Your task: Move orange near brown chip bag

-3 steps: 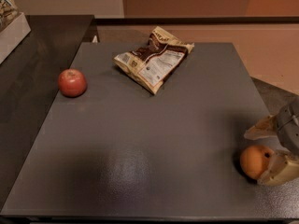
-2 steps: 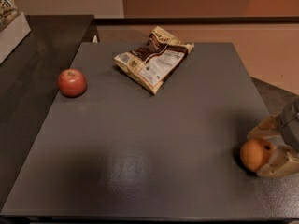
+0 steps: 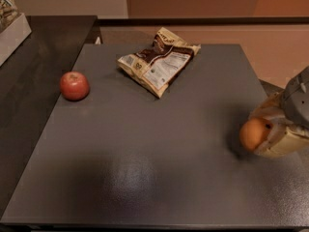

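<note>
Camera view shows the gripper (image 3: 266, 133), clasping the orange (image 3: 253, 134), has begun lifting it, brown chip bag (image 3: 157, 62) still well apart.

The gripper (image 3: 264, 133) sits at the right edge of the scene, in the near half, reaching in from the right. Its two cream-coloured fingers (image 3: 285, 145) point left, one above and one below the orange (image 3: 253, 134), and are closed against it on both sides. The grey wrist housing (image 3: 298, 99) rises behind the fingers toward the upper right and is cut off by the frame edge.
</note>
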Tool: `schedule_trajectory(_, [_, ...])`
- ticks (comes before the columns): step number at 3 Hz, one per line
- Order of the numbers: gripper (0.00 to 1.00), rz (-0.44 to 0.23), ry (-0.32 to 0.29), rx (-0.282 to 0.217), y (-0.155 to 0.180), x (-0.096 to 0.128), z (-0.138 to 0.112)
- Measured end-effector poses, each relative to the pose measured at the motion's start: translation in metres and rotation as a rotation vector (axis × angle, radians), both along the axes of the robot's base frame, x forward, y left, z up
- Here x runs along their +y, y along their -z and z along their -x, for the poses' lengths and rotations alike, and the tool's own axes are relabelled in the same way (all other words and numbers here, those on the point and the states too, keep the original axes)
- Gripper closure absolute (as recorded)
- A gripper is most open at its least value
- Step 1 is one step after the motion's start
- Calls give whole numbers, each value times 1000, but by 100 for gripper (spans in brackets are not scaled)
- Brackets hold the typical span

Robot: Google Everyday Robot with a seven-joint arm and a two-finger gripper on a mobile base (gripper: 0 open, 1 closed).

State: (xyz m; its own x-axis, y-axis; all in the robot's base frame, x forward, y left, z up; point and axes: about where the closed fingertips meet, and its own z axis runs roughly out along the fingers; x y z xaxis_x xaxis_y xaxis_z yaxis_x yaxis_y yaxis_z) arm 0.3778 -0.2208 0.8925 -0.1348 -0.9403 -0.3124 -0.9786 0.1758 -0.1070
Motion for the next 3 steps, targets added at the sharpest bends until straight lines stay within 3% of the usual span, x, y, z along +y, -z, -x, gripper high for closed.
schedule_trajectory(2, [100, -38, 117, -33, -22, 50, -72])
schedule_trajectory(3, [100, -51, 147, -46, -20, 75, -102])
